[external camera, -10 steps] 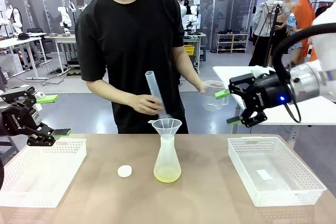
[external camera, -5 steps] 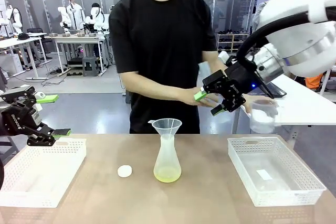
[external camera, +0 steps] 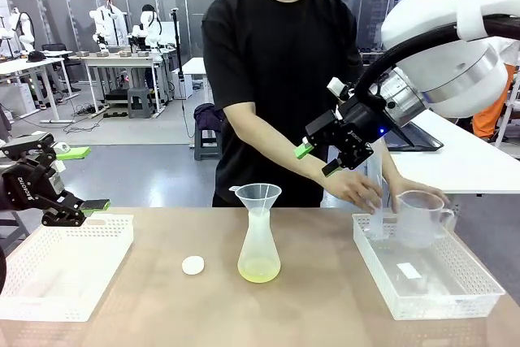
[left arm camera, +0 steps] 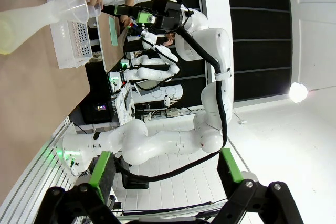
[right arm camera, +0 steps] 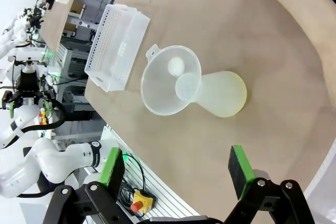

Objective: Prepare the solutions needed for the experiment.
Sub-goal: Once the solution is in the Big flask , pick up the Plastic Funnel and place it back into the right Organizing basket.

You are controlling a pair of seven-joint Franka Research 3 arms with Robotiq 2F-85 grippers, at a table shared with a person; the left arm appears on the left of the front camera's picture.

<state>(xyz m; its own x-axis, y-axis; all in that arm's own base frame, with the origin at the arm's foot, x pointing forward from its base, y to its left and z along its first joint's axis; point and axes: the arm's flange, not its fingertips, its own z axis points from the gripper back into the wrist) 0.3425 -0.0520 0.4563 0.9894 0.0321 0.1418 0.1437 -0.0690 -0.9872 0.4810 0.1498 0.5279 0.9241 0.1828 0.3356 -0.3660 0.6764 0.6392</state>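
A pale yellow-green solution (external camera: 259,270) lies in the bottom of a translucent flask (external camera: 260,241) at the table's middle, with a funnel (external camera: 258,196) in its neck. From above, the right wrist view shows the funnel (right arm camera: 170,80) and the tinted flask (right arm camera: 223,95). My right gripper (external camera: 318,156) hangs open in the air right of and above the flask, holding nothing. Over the left basket's far edge my left gripper (external camera: 81,178) stands open and empty. The person's hands hold a graduated cylinder (external camera: 376,193) and a clear beaker (external camera: 418,219) at the right basket (external camera: 455,294).
A white basket (external camera: 65,270) sits at the left, with a small white disc (external camera: 192,265) between it and the flask. The person's arm (external camera: 284,140) reaches behind my right gripper. The left wrist view shows the flask (left arm camera: 26,19) and the right arm (left arm camera: 202,51) sideways.
The person has stepped right and carried the cylinder and beaker from beside the funnel down to the right basket. My right arm swung left. The left arm stayed still.
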